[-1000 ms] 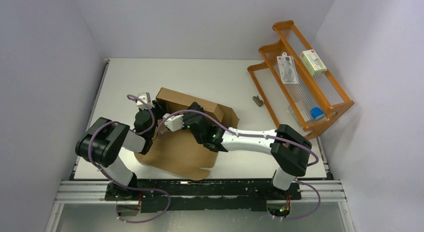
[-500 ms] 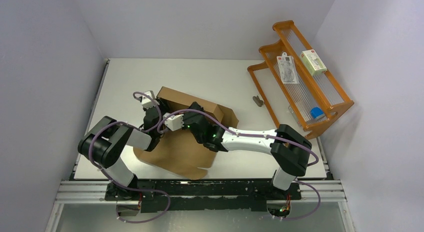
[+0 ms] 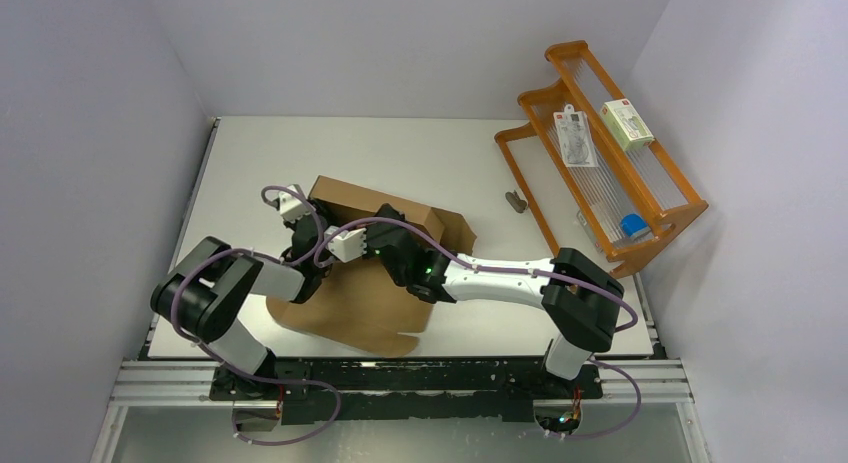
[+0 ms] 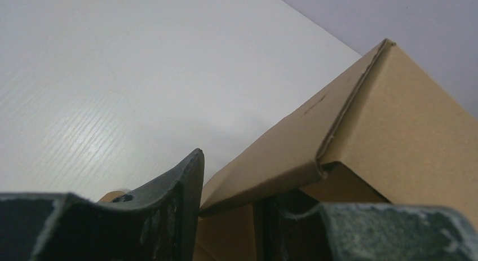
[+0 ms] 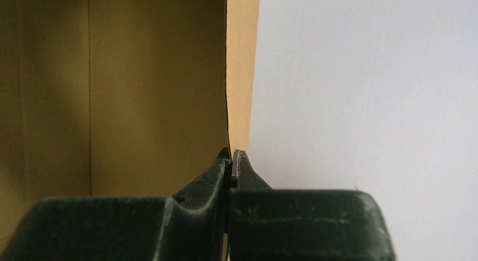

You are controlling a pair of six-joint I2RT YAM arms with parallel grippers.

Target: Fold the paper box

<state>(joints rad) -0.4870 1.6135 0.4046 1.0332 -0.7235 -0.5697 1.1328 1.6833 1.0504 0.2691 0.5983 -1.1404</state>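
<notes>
Right wrist view: the right gripper (image 5: 231,156) pinches the box's (image 5: 158,92) thin upright wall, fingers closed on it. The left gripper (image 4: 234,181), fingers apart, straddles a corner flap. The box sits mid-table (image 5: 366,103). Opposing pulls could tear or crease the wall.

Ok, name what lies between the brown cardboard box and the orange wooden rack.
Top view: a small dark grey object on bare white table, nearer the rack than the cardboard box.
</notes>
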